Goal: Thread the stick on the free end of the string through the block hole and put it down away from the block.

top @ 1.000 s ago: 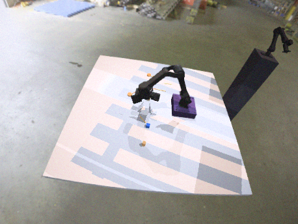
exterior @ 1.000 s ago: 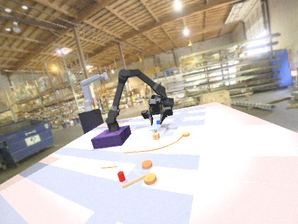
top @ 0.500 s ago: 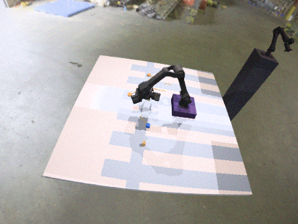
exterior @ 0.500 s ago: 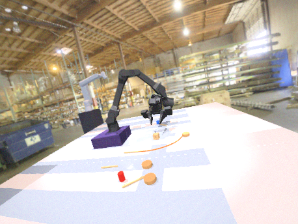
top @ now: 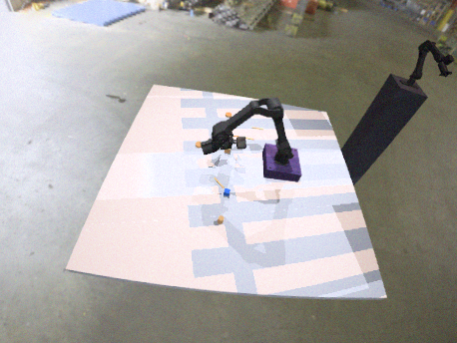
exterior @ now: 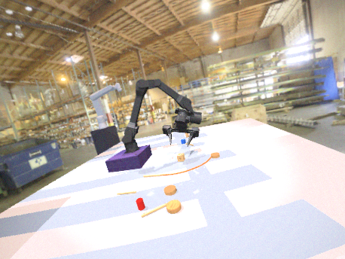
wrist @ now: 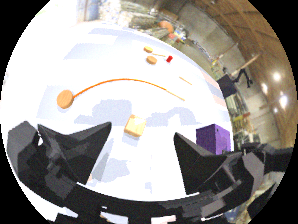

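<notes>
The wooden block [exterior: 181, 157] [wrist: 135, 126] [top: 228, 151] stands on the table; its hole is unclear in the wrist view. The button [exterior: 215, 155] [wrist: 65, 99] [top: 198, 145] lies on the table, with the orange string [exterior: 190, 170] [wrist: 125, 79] curving away from it. The thin stick [exterior: 151, 175] [wrist: 175, 94] at the string's free end lies on the table, apart from the block. The string passes beside the block, not through it. My gripper [exterior: 179, 144] [wrist: 143, 131] is wide open and empty above the table; in the wrist view the block appears between and beyond the fingertips.
Loose discs [exterior: 170, 190] [wrist: 151, 60], a red cylinder [exterior: 140, 204] [wrist: 169, 59] and loose sticks [exterior: 126, 193] [wrist: 185, 80] lie beyond the string. A blue cube [top: 227, 192] [exterior: 183, 141] and another stick [top: 219, 182] lie on the other side. The purple base [top: 281, 167] [exterior: 129, 159] [wrist: 214, 139] carries the arm.
</notes>
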You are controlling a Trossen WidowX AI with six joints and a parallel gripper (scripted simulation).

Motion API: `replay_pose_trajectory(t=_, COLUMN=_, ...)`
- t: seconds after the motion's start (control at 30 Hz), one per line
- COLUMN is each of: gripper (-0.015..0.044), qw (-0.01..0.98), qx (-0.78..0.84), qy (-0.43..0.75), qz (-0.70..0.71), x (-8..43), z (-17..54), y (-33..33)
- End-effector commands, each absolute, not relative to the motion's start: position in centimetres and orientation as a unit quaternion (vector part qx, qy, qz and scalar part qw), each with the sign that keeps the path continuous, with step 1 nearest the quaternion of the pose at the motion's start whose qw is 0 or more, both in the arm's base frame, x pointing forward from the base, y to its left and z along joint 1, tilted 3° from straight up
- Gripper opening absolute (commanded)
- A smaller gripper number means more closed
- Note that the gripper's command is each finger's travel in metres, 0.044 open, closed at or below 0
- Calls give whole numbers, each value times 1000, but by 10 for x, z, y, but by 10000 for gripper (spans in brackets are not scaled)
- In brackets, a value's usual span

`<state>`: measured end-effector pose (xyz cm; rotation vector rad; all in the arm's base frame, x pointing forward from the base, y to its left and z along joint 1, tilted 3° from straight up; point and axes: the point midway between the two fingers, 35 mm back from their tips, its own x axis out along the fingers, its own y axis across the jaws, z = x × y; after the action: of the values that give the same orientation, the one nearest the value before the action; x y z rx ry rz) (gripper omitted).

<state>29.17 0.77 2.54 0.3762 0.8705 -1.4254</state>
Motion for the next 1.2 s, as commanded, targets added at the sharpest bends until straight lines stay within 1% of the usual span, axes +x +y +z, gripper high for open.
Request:
replay_pose_trajectory(t=0.0, gripper=440, qw=653, qx=63, qy=564, qz=-502, x=286, z=22, y=-3)
replay_pose_trajectory(t=0.2, gripper=440, qw=644, qx=-32, qy=693, qz=-321, x=283, z=19, y=-12)
replay_pose_trajectory(t=0.47, gripper=440, qw=639, qx=-89, qy=744, qz=-174, x=283, z=17, y=-18)
replay_pose_trajectory(t=0.83, gripper=440, qw=629, qx=-183, qy=754, qz=39, x=285, z=18, y=-23)
replay_pose_trajectory(t=1.17, gripper=440, qw=611, qx=-279, qy=706, qz=225, x=287, z=20, y=-28)
